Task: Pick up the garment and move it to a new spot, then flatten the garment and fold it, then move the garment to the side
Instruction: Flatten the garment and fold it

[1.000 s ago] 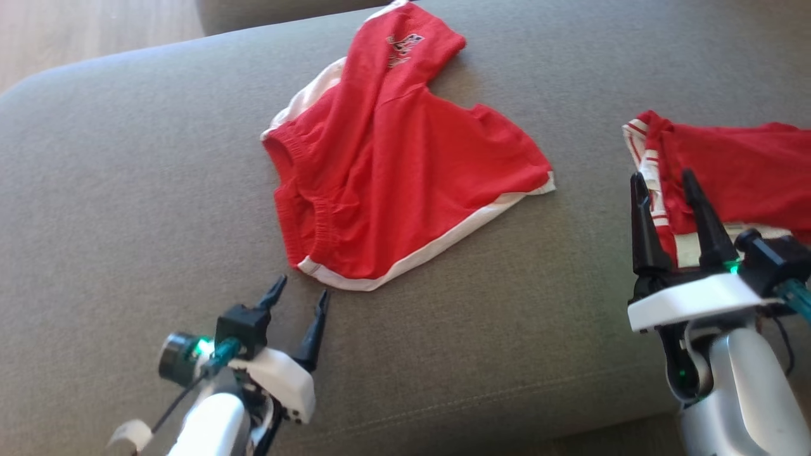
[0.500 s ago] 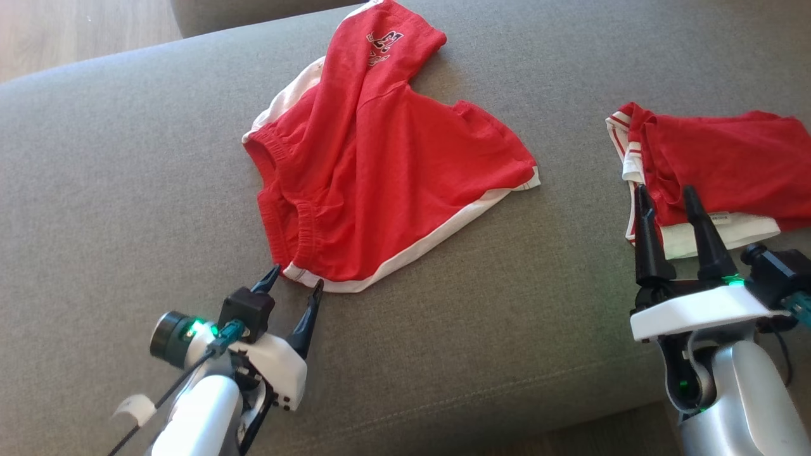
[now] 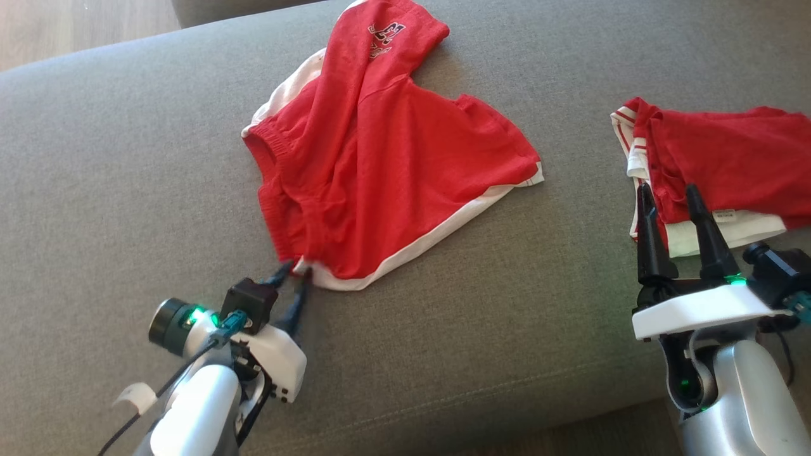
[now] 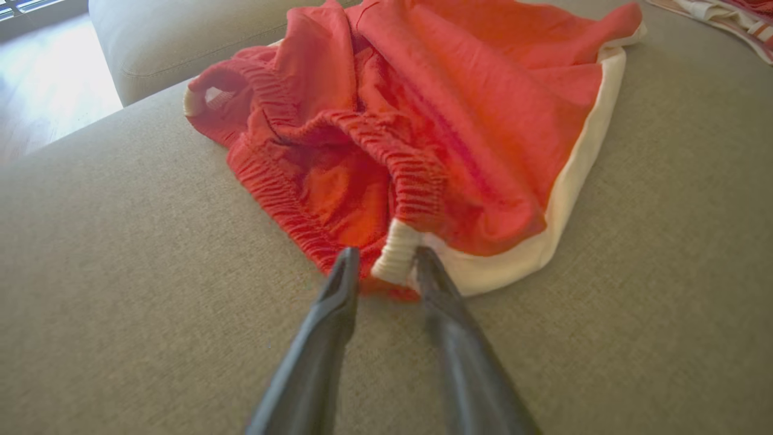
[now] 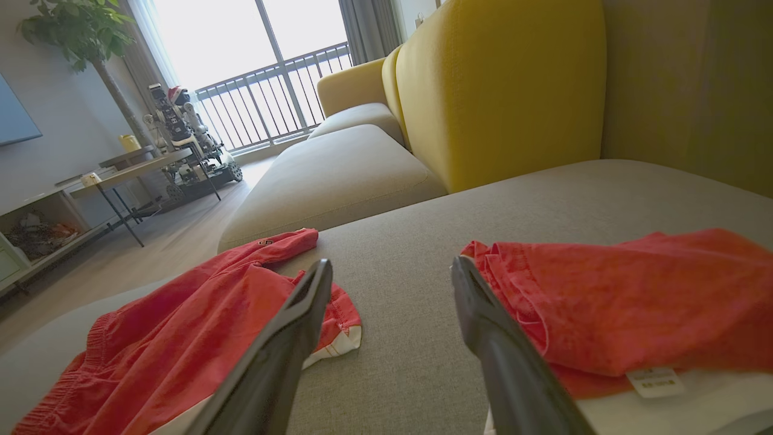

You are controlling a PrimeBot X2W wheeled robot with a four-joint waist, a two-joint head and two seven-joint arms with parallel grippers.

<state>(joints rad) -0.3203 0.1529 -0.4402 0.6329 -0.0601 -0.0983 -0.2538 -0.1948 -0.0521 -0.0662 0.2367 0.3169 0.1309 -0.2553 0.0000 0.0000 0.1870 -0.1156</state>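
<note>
Garment [image 3: 386,171]: red shorts with white trim, lying rumpled mid-sofa [image 3: 127,158], one leg flung toward the far edge, waistband on the left side. Not flat, not folded.

Left gripper [image 3: 294,273] sits low at the shorts' near-left corner. Wrist view: its fingers [image 4: 338,290] stand narrow, one on each side of the white waistband corner [image 4: 395,257], both touching cloth. Whether they already pinch it tight cannot be told.

Right gripper [image 3: 667,188] hangs at the near right, jaws wide, nothing between them. Its tips are at the near edge of a second red garment [image 3: 728,164], which lies well apart from the shorts and looks already folded.

Step in hand, by judgement: the first one, taking hold for the pick-up. Move, flatten, fold and set-aside are all still to do.

Next move calls for:
- jaws fully closed on the corner, catching both waistband layers and not only the trim;
- a lift high enough for the far leg to clear the cushion;
- a carry to bare sofa, away from the second garment;
- probably the right gripper at another corner, for spreading.

Risk: a thin bite on elastic edge may slip under the cloth's weight.
</note>
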